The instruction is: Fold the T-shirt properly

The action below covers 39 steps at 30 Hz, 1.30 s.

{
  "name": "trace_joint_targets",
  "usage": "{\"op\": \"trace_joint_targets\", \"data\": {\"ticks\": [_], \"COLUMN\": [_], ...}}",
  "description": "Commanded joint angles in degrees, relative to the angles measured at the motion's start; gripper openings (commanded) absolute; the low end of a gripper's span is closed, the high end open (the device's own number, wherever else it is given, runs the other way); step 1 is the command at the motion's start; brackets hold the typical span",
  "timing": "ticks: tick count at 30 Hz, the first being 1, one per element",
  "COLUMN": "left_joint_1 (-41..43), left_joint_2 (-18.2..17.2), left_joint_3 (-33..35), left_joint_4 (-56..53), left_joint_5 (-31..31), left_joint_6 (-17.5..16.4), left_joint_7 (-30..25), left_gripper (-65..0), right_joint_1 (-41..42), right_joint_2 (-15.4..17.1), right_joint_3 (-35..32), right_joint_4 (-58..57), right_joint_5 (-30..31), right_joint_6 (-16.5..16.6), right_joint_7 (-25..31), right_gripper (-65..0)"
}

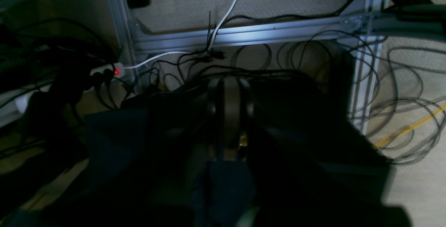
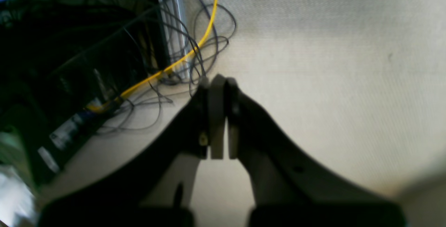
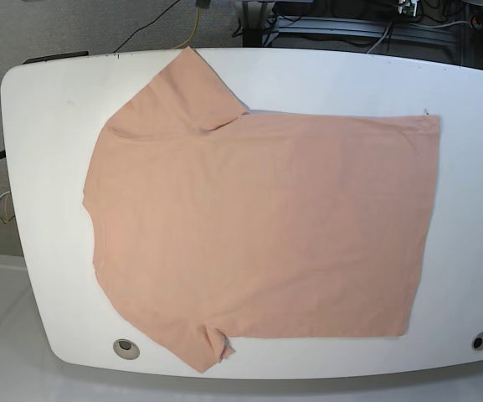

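The T-shirt (image 3: 258, 226) lies spread flat across the white bench (image 3: 48, 276), collar end at the left of the base view and hem at the right, no fold made — so the work looks to be at its very start, and the next move calls for both arms to come over the bench and take an edge. Neither arm shows in that view; the right claw (image 2: 219, 84) is pressed together, empty, over floor and cables (image 2: 195, 45). The left claw (image 1: 228, 91) — dark, hard to read — also looks pressed together on nothing.
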<state>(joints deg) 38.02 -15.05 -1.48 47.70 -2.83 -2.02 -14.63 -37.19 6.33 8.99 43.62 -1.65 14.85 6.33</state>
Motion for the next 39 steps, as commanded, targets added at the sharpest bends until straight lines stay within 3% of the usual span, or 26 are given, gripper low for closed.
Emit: {"op": "trace_joint_targets", "data": {"ticks": [1,15,23,31,39], "left_joint_1": [2.6,7.8,9.2,12.6,17.7], "left_joint_2": [-0.8,-0.6,-0.7,-1.0,-1.2], "left_joint_3": [-0.2,-6.1,-10.4,-12.6,-12.3], "left_joint_4": [2.8,9.4,14.2,23.1,32.3], "left_joint_5": [-0.1,-0.9,-4.4,-7.6,-10.8], "left_joint_6": [0.0,-1.9,-3.1,-2.2,-2.5], "left_joint_7": [-0.6,-0.9,1.6,3.0,2.0], "left_gripper": [-64.6,-64.7,-64.3,-63.9,-64.7], "right_joint_1": [-1.5,-5.6,-9.4,-14.6,-19.8], "right_joint_2": [0.5,1.3,1.4,1.7,1.6], "right_joint_3": [0.2,0.3,0.7,2.1,3.5], "right_joint_4": [2.4,10.6,16.7,25.4,34.4], "right_joint_5": [-0.1,-0.8,-0.2,5.7,6.6], "right_joint_6": [0.6,0.7,1.3,2.0,1.7], "right_joint_7": [1.0,0.5,1.3,1.4,1.8], "right_gripper": [-65.0,-65.0,-65.0,-64.8,-65.0]}}
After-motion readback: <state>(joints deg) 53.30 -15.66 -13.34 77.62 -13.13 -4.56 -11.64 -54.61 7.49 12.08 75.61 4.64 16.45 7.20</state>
